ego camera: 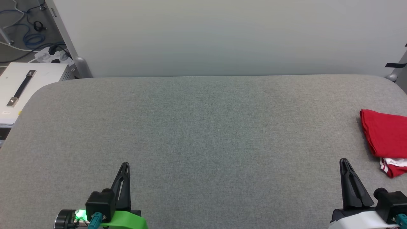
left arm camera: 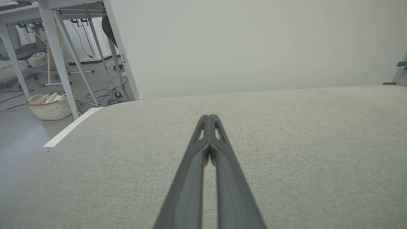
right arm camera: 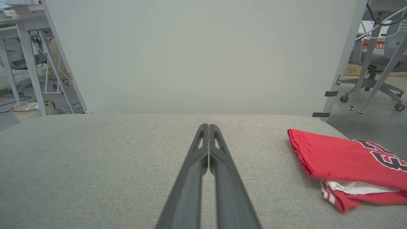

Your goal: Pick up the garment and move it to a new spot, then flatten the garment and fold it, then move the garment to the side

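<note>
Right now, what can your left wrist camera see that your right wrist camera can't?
Left wrist view's own: the left gripper, shut, and the edge of a white box beside the table.
Right wrist view's own: the right gripper, shut, the red garment lying folded near the table's right end, and a wheeled chair.
Both share: the grey table, the pale wall behind it, and a woven basket on the floor.

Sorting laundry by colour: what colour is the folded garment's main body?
The garment is bright red, best seen in the right wrist view.
</note>
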Tool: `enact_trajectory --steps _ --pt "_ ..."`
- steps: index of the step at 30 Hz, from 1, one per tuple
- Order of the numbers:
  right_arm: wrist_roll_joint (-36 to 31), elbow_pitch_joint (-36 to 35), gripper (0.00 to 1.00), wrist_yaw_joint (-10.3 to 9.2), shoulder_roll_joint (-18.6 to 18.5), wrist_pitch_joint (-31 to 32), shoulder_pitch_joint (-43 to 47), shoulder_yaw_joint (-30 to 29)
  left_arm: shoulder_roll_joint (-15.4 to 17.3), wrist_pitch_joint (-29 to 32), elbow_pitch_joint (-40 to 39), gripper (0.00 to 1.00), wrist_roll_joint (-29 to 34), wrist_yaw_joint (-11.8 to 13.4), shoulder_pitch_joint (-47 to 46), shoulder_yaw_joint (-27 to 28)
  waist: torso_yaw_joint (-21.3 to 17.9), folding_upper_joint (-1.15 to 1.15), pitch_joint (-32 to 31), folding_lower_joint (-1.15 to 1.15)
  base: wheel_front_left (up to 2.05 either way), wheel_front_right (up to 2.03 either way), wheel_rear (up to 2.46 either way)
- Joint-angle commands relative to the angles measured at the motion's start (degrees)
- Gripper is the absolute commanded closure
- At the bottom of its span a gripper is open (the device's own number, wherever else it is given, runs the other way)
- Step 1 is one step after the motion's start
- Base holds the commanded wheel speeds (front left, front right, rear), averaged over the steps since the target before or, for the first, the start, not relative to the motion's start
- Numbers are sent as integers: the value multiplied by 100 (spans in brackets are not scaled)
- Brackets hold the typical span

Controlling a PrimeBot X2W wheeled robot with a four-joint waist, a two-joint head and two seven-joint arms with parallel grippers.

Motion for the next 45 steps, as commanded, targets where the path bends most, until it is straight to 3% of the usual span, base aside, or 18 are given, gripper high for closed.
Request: enact_trajectory --steps 1,45 --pt "-52 33 100 -1 17 40 -121 26 -25 31 -30 100 43 -12 -95 23 -4 0 2 0 0 0 0" --pt "-285 263 100 -2 59 513 -488 143 -133 538 -110 100 148 -36 -328 180 -113 0 74 0 0 0 0"
